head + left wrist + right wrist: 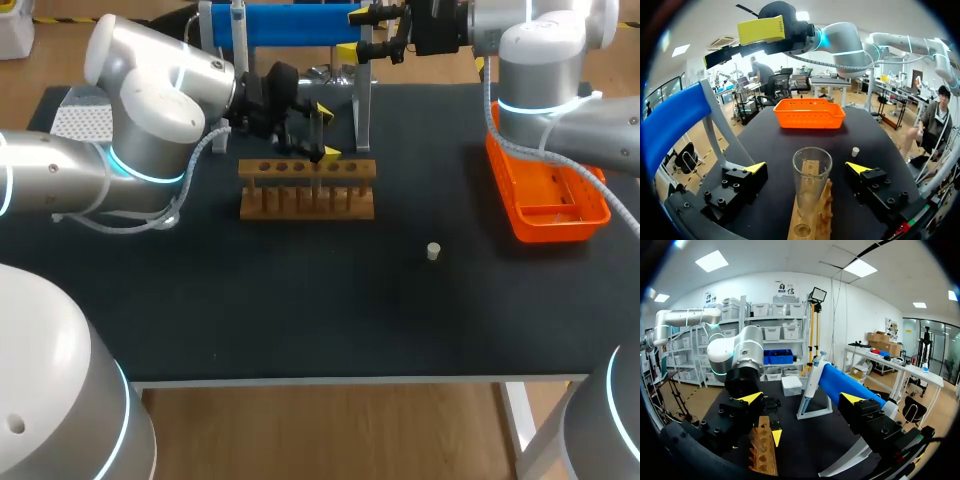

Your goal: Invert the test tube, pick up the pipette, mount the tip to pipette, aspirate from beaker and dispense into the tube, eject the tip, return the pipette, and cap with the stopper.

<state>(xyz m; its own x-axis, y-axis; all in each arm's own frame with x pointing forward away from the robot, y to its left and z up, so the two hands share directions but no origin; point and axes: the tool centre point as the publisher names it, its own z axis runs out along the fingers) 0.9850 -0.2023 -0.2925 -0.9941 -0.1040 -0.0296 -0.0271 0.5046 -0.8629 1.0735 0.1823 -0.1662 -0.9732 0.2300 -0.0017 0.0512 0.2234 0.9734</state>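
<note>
The left wrist view shows the one test tube point(811, 185), untouched inside the wide-open left gripper point(807, 167); one stopper point(855, 151) beyond; right gripper point(801, 398) gapes empty.

The black table point(300, 310) carries a wooden rack point(307, 192), an orange basket point(558, 228), a small stopper point(433, 251) and a stand point(362, 112).

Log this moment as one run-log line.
left gripper open astride test tube standing in rack | right gripper open, empty | stopper on table
</note>
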